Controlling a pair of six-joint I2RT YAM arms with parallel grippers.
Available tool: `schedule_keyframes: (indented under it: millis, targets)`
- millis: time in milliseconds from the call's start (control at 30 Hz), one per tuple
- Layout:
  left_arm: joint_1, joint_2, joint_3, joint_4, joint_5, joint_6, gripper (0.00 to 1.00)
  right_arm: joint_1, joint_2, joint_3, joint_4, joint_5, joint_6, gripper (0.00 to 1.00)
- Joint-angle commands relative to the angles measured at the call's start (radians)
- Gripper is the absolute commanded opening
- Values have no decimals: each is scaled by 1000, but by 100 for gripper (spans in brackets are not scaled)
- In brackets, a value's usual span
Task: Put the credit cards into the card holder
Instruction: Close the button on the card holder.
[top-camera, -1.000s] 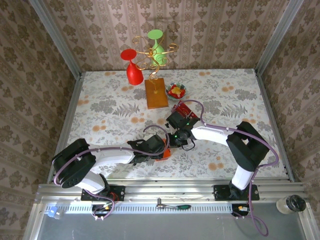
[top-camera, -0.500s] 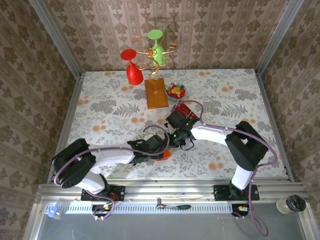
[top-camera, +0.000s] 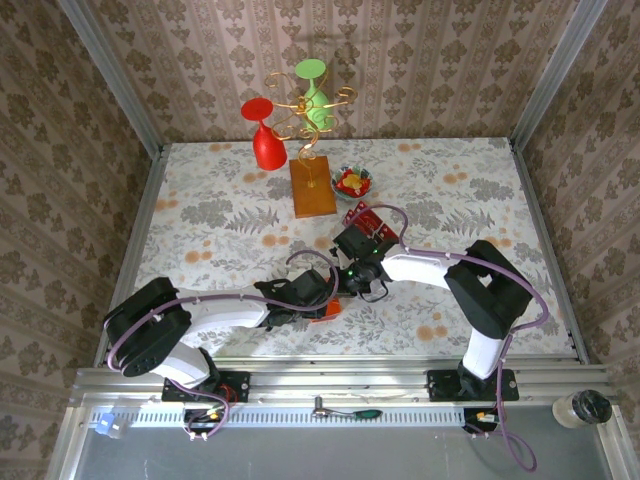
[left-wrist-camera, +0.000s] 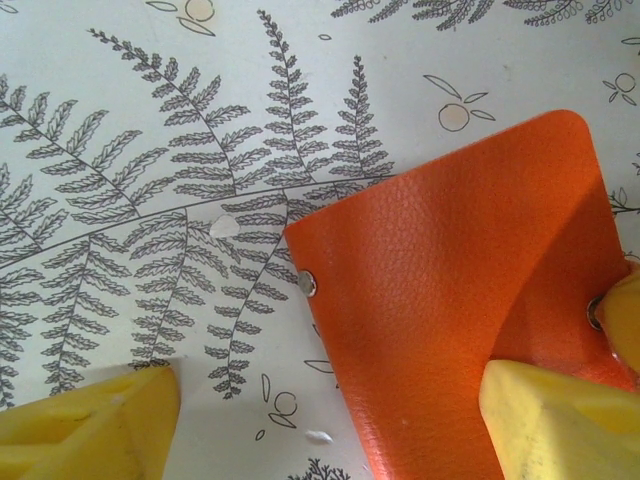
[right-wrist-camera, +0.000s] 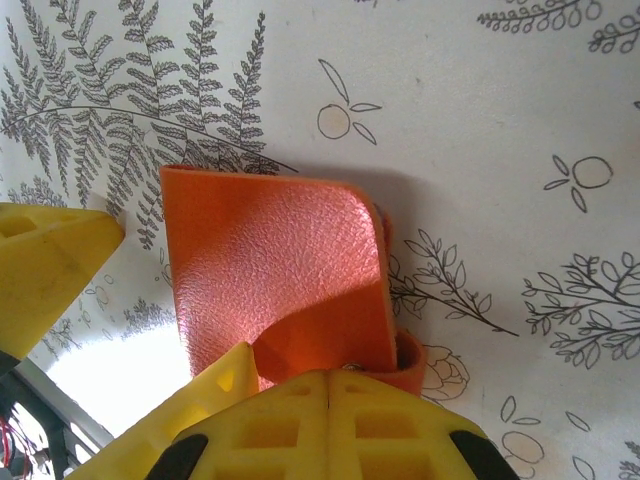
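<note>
On the left, the left hand (top-camera: 322, 295) reached in low over the patterned worktop (top-camera: 200, 220) with its fingers (left-wrist-camera: 90, 430) spread wide apart. One finger sat on the bare cloth and the other at the card holder's near edge, clamped on nothing.

The orange card holder (left-wrist-camera: 470, 300) lay in the middle of the worktop between the two hands, one flap creased and lifted along its right side. Just to the right of it, the right hand (right-wrist-camera: 330, 375) had its fingers pressed together, and they looked to be pinching that raised flap by the snap.

Further right and farther back, the red credit cards (top-camera: 366, 216) lay beside the right arm, apart from the holder and not yet in it.

The thin pinch was what worried me. If the flap slipped free, the holder would likely fold shut. If the right hand pulled before the left pinned the other half, the whole holder could drag across the cloth. A cable passed close over the cards and might nudge them.
</note>
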Motion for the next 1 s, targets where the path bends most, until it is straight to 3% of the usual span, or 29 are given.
schedule_keyframes:
  millis: [0,600,967]
  targets:
    - [-3,7,-21,-41,0,27,81,9,52,-44,38,10,17,0]
    - [133,-57,38,-46,29,151,81,6,53,-99,76,14,39,0]
    - [111,-2,-7,-4,44,142,80,-11,10,-65,66,-22,45,0]
